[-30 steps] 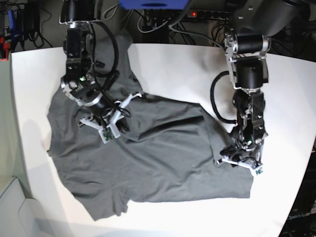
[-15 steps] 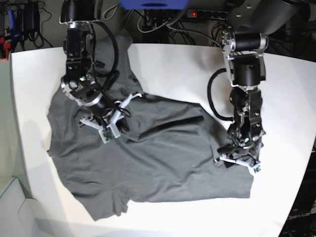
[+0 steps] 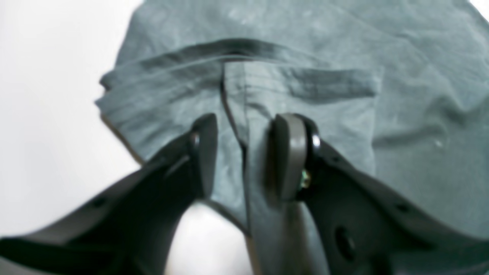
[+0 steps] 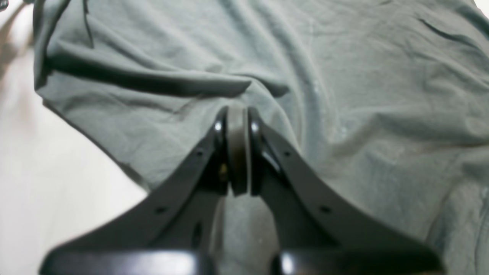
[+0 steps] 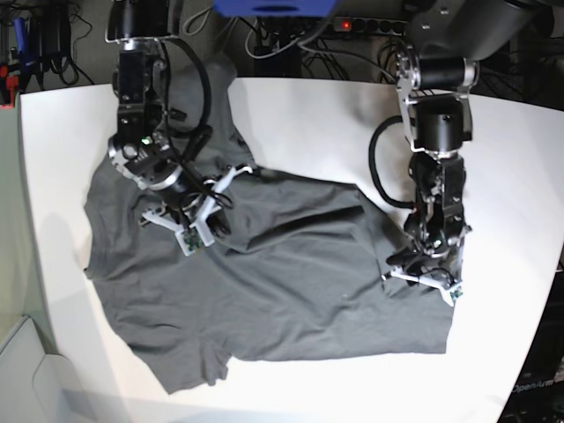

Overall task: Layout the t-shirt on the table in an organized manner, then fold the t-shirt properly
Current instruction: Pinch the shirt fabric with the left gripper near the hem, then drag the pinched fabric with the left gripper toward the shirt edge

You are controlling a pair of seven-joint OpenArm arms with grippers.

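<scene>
My left claw [image 3: 242, 152] is straddling a raised fold at the t-shirt [image 5: 282, 282] hem, jaws apart. Right claw [image 4: 237, 152] is pinched together above the cloth. Shirt is lying rumpled across the table [image 5: 300, 115].

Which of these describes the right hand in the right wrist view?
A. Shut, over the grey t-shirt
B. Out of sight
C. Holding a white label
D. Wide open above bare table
A: the right hand has its pads pressed together, with the t-shirt spread beneath and around it.
</scene>
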